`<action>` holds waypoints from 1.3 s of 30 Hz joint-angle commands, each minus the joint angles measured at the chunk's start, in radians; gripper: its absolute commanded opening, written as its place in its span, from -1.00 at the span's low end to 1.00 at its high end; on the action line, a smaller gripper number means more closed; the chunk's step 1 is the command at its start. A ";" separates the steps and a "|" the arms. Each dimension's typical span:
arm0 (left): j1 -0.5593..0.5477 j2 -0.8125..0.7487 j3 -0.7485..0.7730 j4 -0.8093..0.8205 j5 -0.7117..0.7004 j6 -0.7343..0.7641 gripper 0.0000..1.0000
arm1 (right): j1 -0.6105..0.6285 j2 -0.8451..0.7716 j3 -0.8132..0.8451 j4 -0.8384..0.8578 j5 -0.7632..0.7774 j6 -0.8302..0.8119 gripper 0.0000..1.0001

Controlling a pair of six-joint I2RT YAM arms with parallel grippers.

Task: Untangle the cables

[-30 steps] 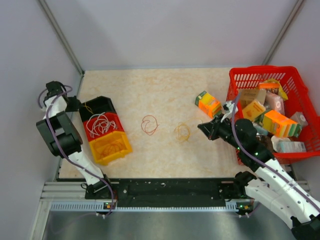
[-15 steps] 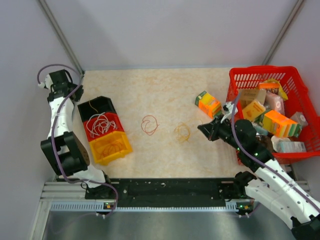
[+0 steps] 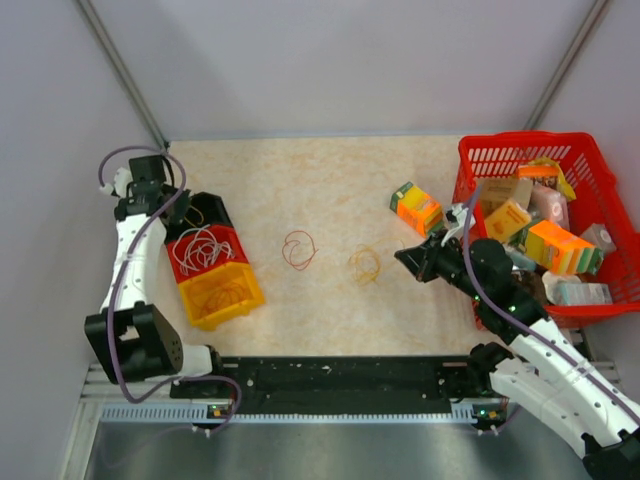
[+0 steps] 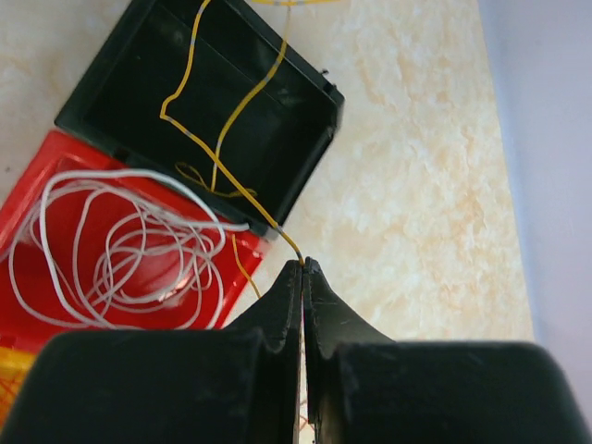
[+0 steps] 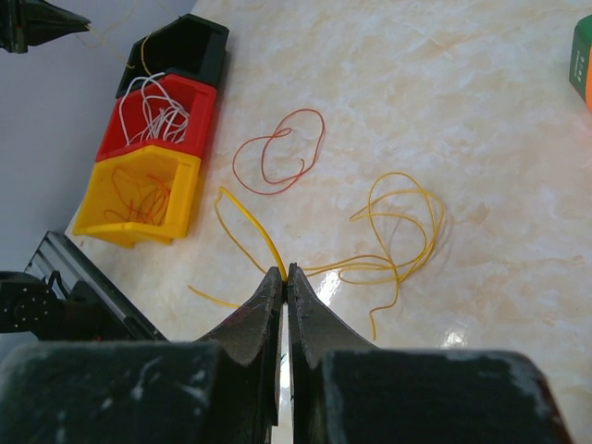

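Top: red basket at the right edge, stuffed with boxes. Orange-green box loose on the table just left of it, near the right gripper. Black bin, red bin and yellow bin sit in a touching row at left. Red loop and yellow tangle lie apart mid-table.

Left wrist: left gripper jaws closed, pinching the end of a yellow wire that trails into the black bin. White coil loosely fills the red bin.

Right wrist: right gripper jaws closed on a strand of the yellow tangle. Red loop beyond it, separate. Yellow bin holds a thin orange wire.
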 commanded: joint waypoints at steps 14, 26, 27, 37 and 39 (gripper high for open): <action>-0.099 -0.285 0.008 -0.148 -0.125 -0.182 -1.00 | -0.012 -0.038 0.018 0.006 -0.026 -0.002 -1.00; -0.109 -0.081 0.107 -0.397 0.088 -0.513 -1.00 | -0.012 -0.039 0.015 0.003 -0.024 0.007 -1.00; -0.111 -0.062 0.099 -0.365 0.117 -0.529 -1.00 | -0.012 -0.041 0.015 0.004 -0.024 0.007 -1.00; -0.211 0.051 0.133 -0.280 0.216 -0.670 -1.00 | -0.012 -0.058 0.004 -0.003 -0.006 0.013 -1.00; -0.209 0.033 0.104 -0.259 0.179 -0.713 -1.00 | -0.012 -0.056 0.004 -0.006 -0.004 0.010 -1.00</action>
